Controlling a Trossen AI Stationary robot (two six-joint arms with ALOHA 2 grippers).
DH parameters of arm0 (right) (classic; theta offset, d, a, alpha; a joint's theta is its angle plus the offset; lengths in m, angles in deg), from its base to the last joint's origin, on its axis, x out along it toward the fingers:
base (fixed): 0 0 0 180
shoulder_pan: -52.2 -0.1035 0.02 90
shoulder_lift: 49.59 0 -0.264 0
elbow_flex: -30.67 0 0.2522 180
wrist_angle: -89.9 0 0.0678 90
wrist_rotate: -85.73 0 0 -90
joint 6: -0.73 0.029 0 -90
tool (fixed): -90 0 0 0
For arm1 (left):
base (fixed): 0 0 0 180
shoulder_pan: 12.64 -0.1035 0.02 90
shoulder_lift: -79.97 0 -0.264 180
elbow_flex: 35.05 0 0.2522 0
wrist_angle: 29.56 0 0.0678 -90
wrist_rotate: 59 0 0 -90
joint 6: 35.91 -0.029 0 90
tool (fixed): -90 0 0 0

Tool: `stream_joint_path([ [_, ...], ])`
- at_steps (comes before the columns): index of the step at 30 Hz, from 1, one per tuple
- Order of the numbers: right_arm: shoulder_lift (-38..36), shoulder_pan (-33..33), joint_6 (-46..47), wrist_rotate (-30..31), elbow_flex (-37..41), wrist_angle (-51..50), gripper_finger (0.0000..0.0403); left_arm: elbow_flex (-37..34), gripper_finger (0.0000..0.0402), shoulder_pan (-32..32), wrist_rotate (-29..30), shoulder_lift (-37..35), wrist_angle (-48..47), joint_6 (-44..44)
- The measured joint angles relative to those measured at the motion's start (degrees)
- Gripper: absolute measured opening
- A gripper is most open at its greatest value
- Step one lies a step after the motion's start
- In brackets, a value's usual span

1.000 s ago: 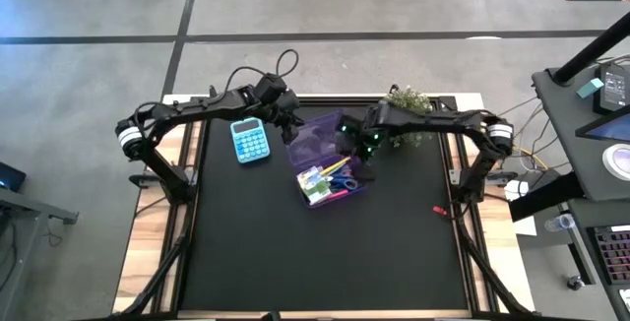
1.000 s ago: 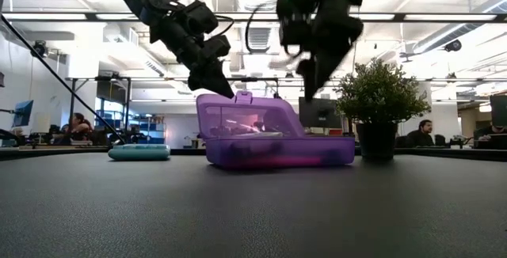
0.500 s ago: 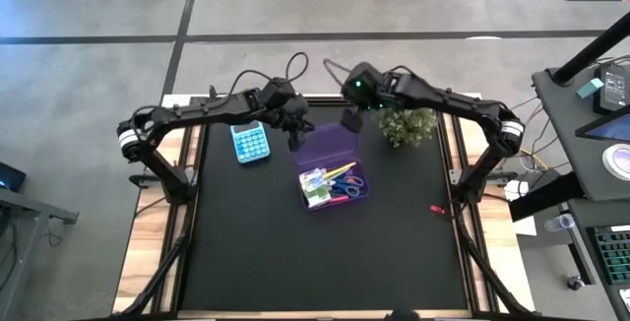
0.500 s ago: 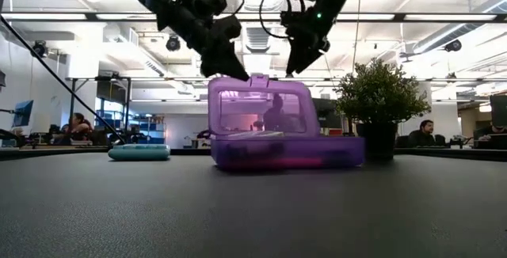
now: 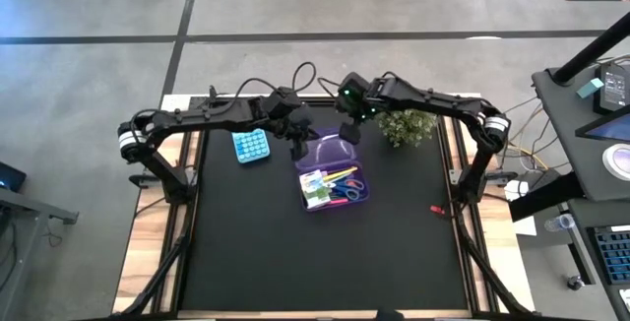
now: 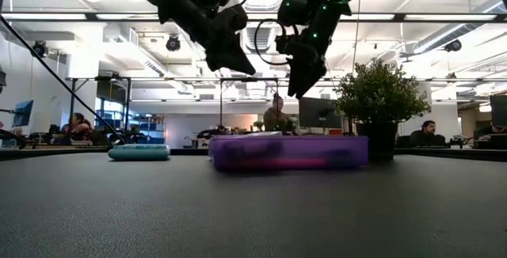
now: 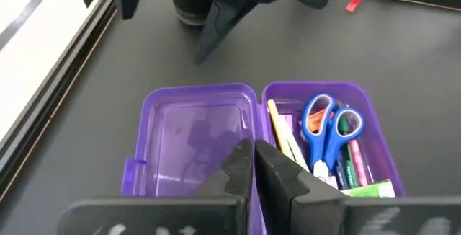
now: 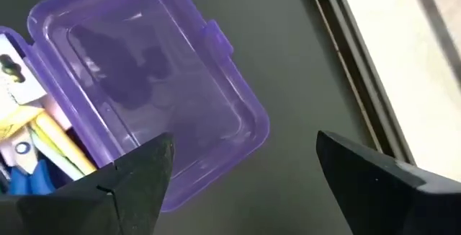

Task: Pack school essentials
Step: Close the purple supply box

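Lying fully open near the middle of the black table (image 5: 295,252), the purple case (image 5: 332,168) rests flat, its tray on the near side and its empty lid (image 8: 151,69) folded back on the far side. Packed in the tray are the school essentials: blue-handled scissors (image 7: 325,123), yellow, green and pink pens (image 7: 346,156) laid side by side, and a small green-and-white packet (image 7: 371,189) at the left end of the tray in the high view. Hovering above the left far edge of the case, clear of it in the low view, is the left gripper (image 5: 297,146), whose fingers (image 7: 241,166) are pressed together with nothing between them. Suspended above the far edge of the lid, likewise not touching it, is the right gripper (image 5: 349,129), whose fingers (image 8: 137,170) stand wide apart and hold nothing. Placed to the left of the case, well apart from it, is a teal calculator (image 5: 250,145) lying flat. Standing at the far right, just on the near side of the right arm, is a leafy potted plant (image 5: 407,124). Visible beyond the table in the low view is an office with seated people (image 6: 78,123).
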Motion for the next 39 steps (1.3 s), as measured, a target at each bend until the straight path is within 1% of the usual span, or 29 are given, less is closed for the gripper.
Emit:
stream_joint_path([
  [5,-0.1,-0.3,-1.4,1.2,0.0,0.6,0.0328,-0.1,0.0000,0.4,0.4,-0.2,-2.5,0.1],
  [7,-0.1,-0.1,-1.4,2.2,0.0,-0.1,0.0328,-0.6,0.0000,0.5,2.9,-0.4,-5.6,1.6],
  [10,0.0,0.2,-1.4,3.1,0.0,-0.8,0.0328,-2.7,0.0000,0.0,6.0,0.0,-7.2,8.5],
  [14,0.0,0.2,-1.6,3.1,0.0,-1.6,0.0328,-4.7,0.0004,-0.1,6.2,1.0,-6.7,19.0],
  [17,0.0,0.2,-2.3,3.1,0.0,-2.9,0.0328,-6.6,0.0028,-0.1,6.2,1.0,-6.9,24.4],
  [20,0.0,0.4,-3.0,3.1,0.3,-3.9,0.0328,-7.4,0.0070,-0.2,6.5,1.0,-7.0,28.2],
  [21,0.0,0.5,-3.3,3.1,0.5,-4.2,0.0328,-7.5,0.0085,-0.3,7.5,1.0,-6.9,29.8],
  [22,0.0,0.5,-3.5,3.1,0.8,-4.3,0.0328,-7.7,0.0101,-0.5,9.3,1.0,-6.9,32.8],
  [25,0.1,0.8,-3.4,3.1,2.0,-4.1,0.0328,-8.7,0.0137,-1.5,15.5,1.6,-9.6,48.3],
  [27,0.1,1.1,-3.0,3.1,2.8,-3.9,0.0328,-9.7,0.0149,-1.8,16.8,2.1,-10.3,54.3],
  [29,0.1,1.4,-3.0,3.1,3.5,-3.9,0.0328,-10.1,0.0151,-1.6,16.8,2.8,-9.4,57.0],
  [32,0.1,1.6,-3.1,3.1,3.8,-3.2,0.0328,-10.4,0.0148,-1.4,16.8,4.6,-8.4,58.8],
  [36,0.1,1.7,-3.5,3.1,3.8,-1.9,0.0328,-10.3,0.0138,-1.5,17.3,7.2,-4.2,60.2],
  [39,0.1,1.7,-4.1,3.1,3.8,-2.0,0.0328,-10.2,0.0127,-1.5,18.3,9.2,-4.4,62.5],
])
